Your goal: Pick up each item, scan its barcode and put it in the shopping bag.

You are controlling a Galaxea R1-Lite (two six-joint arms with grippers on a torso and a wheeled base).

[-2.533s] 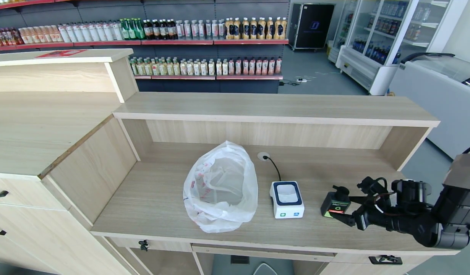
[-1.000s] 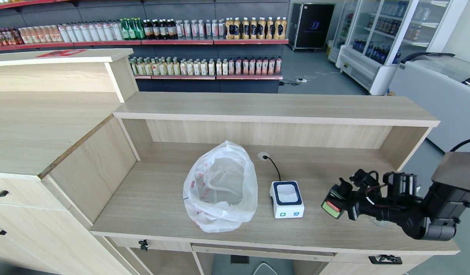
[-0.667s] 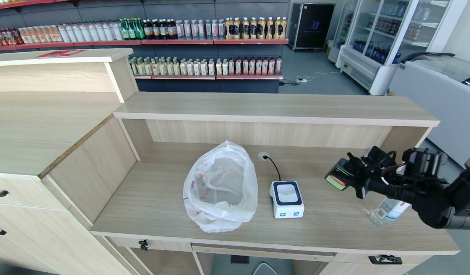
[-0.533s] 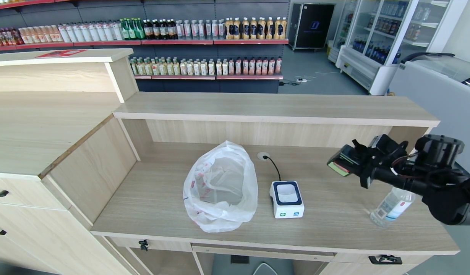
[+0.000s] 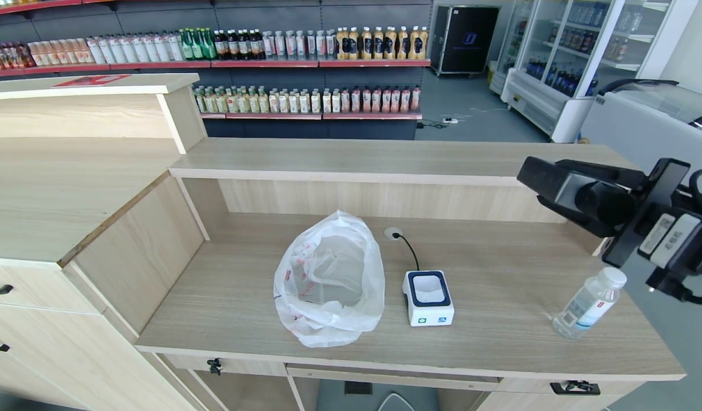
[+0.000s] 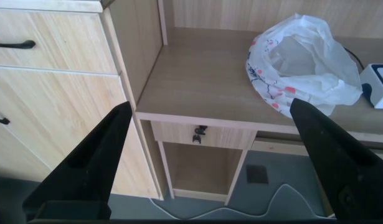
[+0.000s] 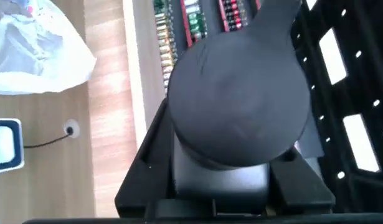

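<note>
My right gripper (image 5: 559, 181) is shut on a small black bottle (image 5: 573, 195) and holds it high over the counter's right end, level with the upper shelf. In the right wrist view the bottle's round black cap (image 7: 238, 106) faces the camera. The white scanner (image 5: 428, 297) sits mid-counter with the open white shopping bag (image 5: 330, 279) to its left. A clear water bottle (image 5: 588, 302) stands on the counter at the right. My left gripper (image 6: 210, 171) hangs open and empty, high in front of the counter's left part, with the bag (image 6: 303, 59) ahead of it.
The wooden counter (image 5: 499, 337) has a raised back shelf (image 5: 408, 162) and a side wall on the left. The scanner's cable (image 5: 409, 250) runs to a hole behind it. Drawers (image 6: 48, 68) stand at the left below the counter.
The right gripper has lifted the black bottle from the counter beside the scanner, up and to the right, turning it over. The water bottle behind it has come into view.
</note>
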